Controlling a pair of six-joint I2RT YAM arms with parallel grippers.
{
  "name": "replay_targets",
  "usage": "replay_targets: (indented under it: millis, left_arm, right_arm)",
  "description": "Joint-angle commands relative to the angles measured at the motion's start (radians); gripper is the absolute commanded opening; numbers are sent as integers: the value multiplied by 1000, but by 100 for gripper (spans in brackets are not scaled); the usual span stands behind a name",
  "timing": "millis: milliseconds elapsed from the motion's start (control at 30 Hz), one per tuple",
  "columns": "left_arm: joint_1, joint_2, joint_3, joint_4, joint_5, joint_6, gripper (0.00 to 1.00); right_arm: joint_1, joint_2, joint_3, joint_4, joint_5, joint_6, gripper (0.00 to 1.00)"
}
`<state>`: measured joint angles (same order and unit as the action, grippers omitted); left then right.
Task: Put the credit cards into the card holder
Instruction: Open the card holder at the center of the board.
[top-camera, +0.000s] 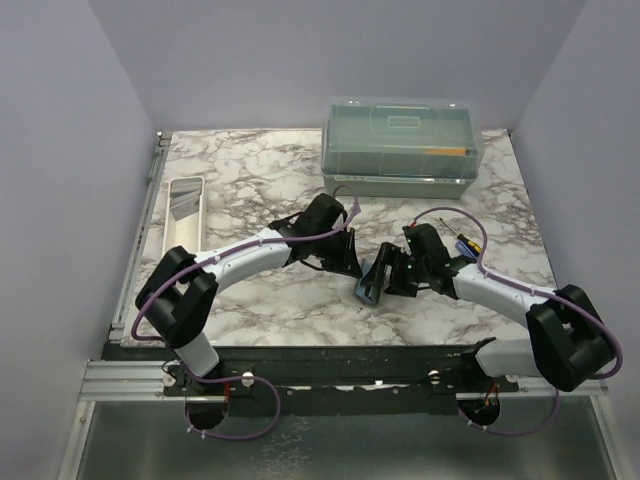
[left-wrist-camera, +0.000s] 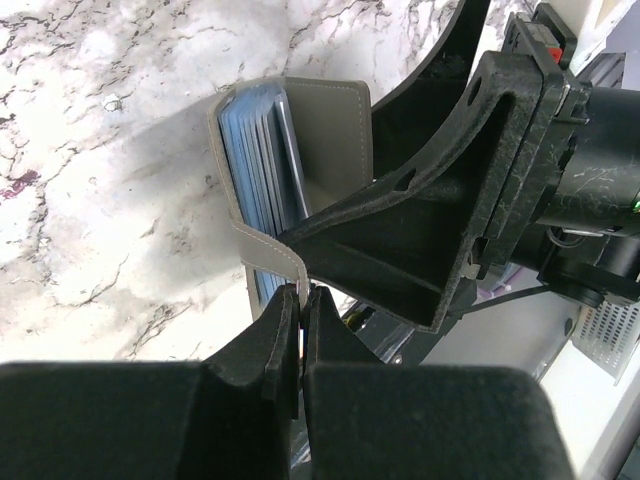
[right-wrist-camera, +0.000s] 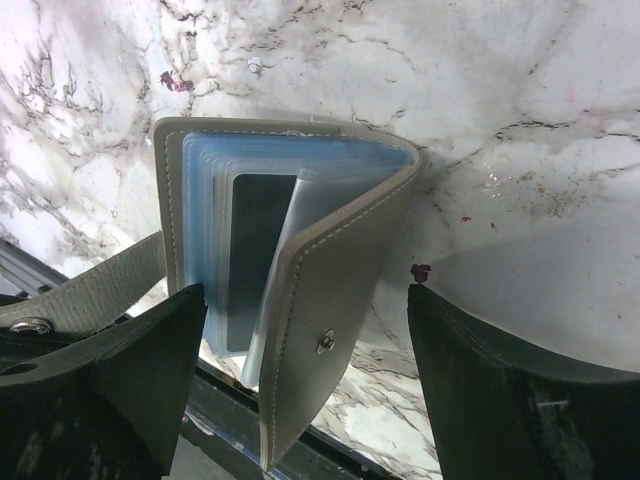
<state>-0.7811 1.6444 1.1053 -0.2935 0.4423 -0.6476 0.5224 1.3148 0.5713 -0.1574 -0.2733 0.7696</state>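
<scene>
Left gripper (left-wrist-camera: 302, 300) is clamping the card holder (left-wrist-camera: 330, 130) by its strap (left-wrist-camera: 268, 250), right gripper (right-wrist-camera: 300, 300) straddling it, jaws wide apart

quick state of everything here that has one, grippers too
card holder, open, sleeves fanned
left gripper, shut on the card holder's strap
right gripper, open, one finger on either side of the card holder
dark card, inside a sleeve
clear box, lid on
</scene>
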Motion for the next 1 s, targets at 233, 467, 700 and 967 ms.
replay_targets:
  millis: [233,467,700,967]
  left_arm:
    - [-4,-58,44,9,23,-2,0]
    - [-4,-75,46,-17,-30,8,0]
    - [2,-75,54,-63,-100,22,0]
    - [7,-67,57,-82,-123,29,0]
  right_arm:
    - [16,6,28,-34,57,-1,84]
    - [16,0,34,-113,151,-2,77]
    - [15,-38,40,-180,223,0,73]
    - [16,-67,33,-212,238,-3,75]
